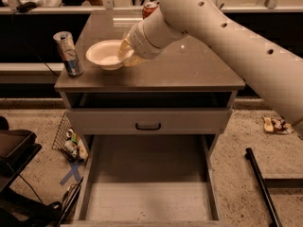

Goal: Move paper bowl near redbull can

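Observation:
The off-white paper bowl is low over the left part of the grey cabinet top, just right of the redbull can. The redbull can, slim, silver and blue, stands upright at the top's left edge. My gripper is at the bowl's right rim, shut on it, with the white arm reaching in from the upper right. I cannot tell whether the bowl rests on the top or hangs just above it.
An orange-red soda can stands at the back of the top, partly behind my arm. The lower drawer is pulled out below. A wire basket with litter sits on the floor left; a black rod lies right.

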